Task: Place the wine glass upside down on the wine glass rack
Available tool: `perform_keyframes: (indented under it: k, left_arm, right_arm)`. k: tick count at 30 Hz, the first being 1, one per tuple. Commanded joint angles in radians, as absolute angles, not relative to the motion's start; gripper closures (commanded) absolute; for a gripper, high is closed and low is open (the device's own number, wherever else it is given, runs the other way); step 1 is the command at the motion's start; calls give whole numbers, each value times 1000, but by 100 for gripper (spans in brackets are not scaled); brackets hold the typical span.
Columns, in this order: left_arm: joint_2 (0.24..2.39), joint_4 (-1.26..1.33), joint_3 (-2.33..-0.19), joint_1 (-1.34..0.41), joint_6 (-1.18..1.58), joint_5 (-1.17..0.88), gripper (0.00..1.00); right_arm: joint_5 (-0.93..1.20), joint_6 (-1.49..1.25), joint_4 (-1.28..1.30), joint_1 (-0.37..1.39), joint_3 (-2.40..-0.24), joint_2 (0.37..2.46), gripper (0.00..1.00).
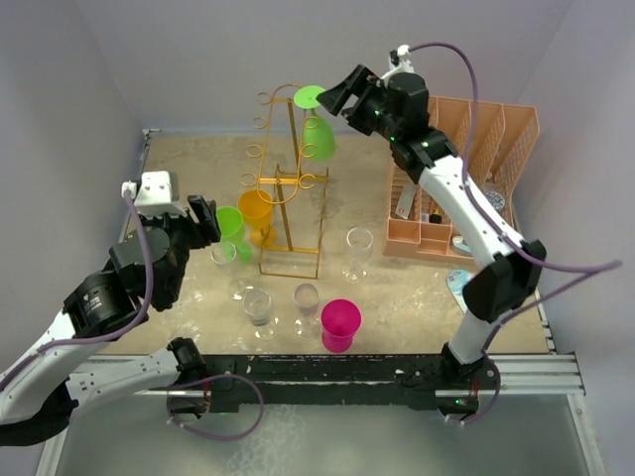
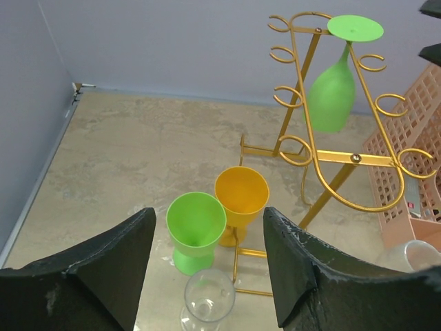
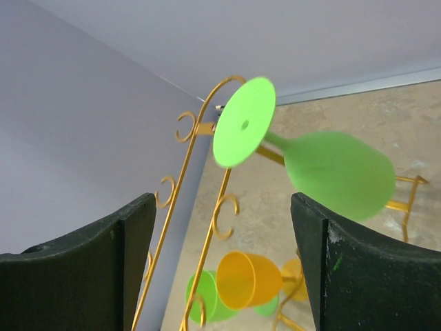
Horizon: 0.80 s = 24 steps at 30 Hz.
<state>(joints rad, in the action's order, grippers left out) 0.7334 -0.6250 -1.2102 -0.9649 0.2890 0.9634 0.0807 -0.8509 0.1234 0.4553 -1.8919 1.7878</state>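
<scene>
The wine glass (image 1: 320, 139) hangs upside down, its foot caught on a top hook of the rack (image 2: 337, 158). The right gripper (image 1: 335, 102) is open just beside the foot (apparently clear of it); back straight away without nudging it. The left gripper (image 1: 206, 220), just as high, is open too.

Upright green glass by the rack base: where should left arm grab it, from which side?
Grip the upright green glass by its bowl, leaving stem and foot free for the rack. Likely from its left: the orange glass crowds its right, a clear glass stands in front.
</scene>
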Motion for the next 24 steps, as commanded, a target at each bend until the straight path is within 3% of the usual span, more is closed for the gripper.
perform_keyframes:
  k: [1,5,10,16,24]
  left_arm:
    - [751,-644,-1229,-969,359,932,38]
    - [782,-688,-1211,-969,456,960,41]
    - [843,-740,-1178,-969,582,987,58]
    - [943,-781,-1178,-941,705,1021,64]
    - [985,-699,-1119,-602,688,703,65]
  right_arm:
    - [8,-745,68,454,-1754,1567,20]
    - [-43,-706,86,454,-1585,1382,22]
    - [-75,-671,114,453,-1428,1197,24]
    - [-66,-673,130,454,-1306,1069,26]
    - [-50,-701,140,454,-1210,987,28]
